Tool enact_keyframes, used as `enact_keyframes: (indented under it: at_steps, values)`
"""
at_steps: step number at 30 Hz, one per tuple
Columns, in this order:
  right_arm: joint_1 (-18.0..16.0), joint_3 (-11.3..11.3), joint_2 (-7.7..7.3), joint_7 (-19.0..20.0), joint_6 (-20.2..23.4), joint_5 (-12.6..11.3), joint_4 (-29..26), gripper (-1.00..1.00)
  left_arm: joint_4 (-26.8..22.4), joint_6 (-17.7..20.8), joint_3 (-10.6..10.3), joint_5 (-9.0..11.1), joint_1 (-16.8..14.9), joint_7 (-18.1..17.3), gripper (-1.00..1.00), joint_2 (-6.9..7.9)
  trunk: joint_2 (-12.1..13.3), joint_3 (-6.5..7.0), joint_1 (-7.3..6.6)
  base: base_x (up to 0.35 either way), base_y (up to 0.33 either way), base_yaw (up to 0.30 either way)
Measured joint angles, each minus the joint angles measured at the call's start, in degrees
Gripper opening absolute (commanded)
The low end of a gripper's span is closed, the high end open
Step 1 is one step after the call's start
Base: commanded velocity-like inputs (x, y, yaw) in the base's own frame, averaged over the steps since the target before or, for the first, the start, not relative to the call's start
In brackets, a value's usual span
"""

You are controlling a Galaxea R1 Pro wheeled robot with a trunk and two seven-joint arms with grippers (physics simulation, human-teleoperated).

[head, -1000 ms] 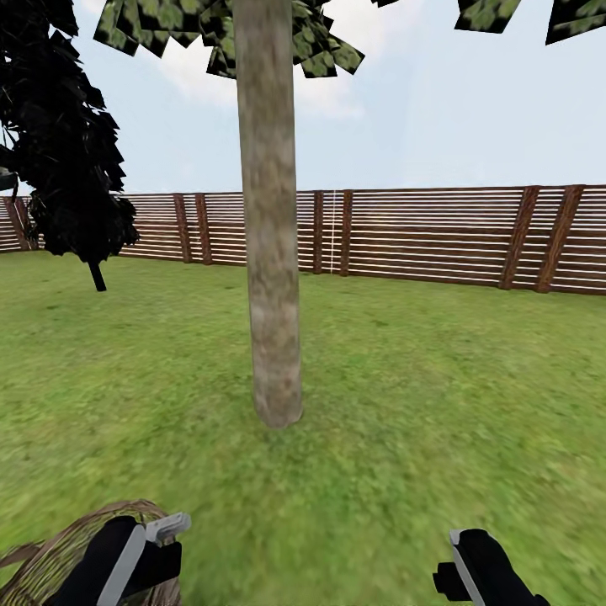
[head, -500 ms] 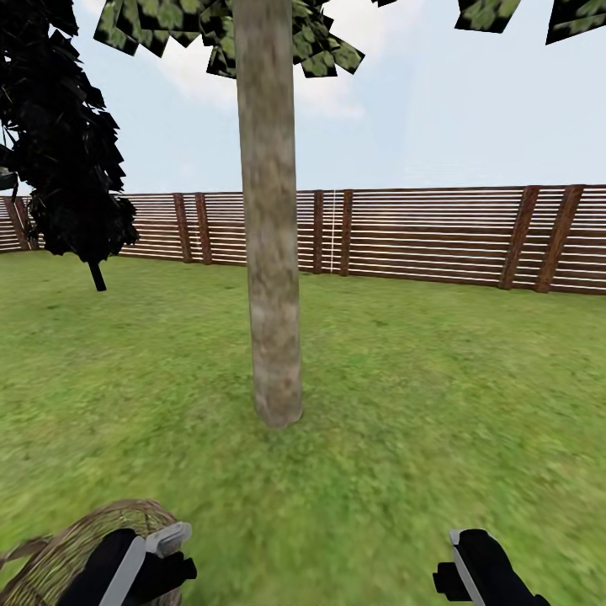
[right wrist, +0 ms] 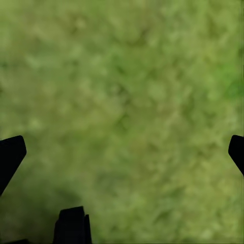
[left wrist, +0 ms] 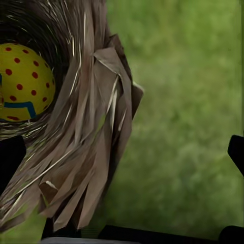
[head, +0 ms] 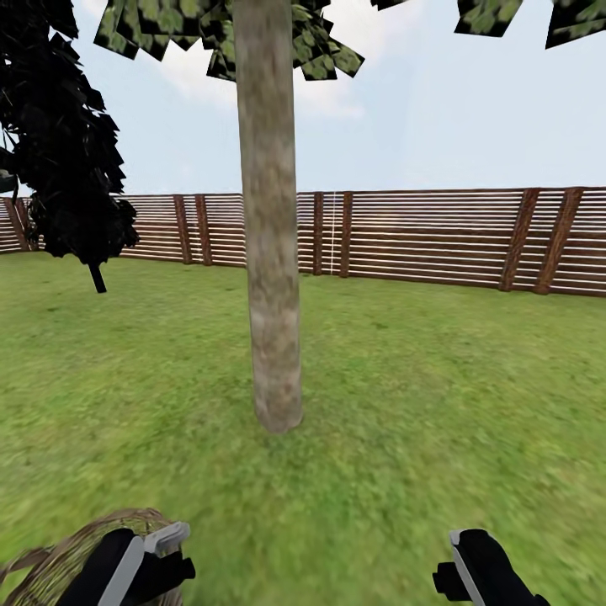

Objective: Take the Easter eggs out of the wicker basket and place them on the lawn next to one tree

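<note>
One Easter egg (left wrist: 23, 84), yellow with red dots and a blue zigzag, lies down inside the wicker basket (left wrist: 84, 147), pressed close to its woven wall; whether the other eggs are there too cannot be told from here. It looks small, hard-shelled, smooth and rounded, so probably light but apt to slip or roll; the safest hold is likely across its widest middle, with the fingers coming down from above and clear of the rim. The basket itself looks stiff but light, with ragged, loose strands at the edge that could snag a finger or tip the whole thing. The left claw (left wrist: 122, 152) hovers over that rim, spread wide and holding nothing. The right claw (right wrist: 122, 152) is likewise wide and empty above bare lawn (right wrist: 127, 91). The tree (head: 269, 252) stands near, straight ahead on the grass.
</note>
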Motion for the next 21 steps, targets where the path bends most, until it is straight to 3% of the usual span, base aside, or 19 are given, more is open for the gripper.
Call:
enact_keyframes:
  at_steps: [21]
  values:
    - [0.00,-0.09,0.00,0.09,0.09,0.00,-0.03,1.00,0.00,0.09,0.14,0.05,0.00,0.00,1.00,0.04,8.42,3.77,-4.61,0.000,0.000,0.000]
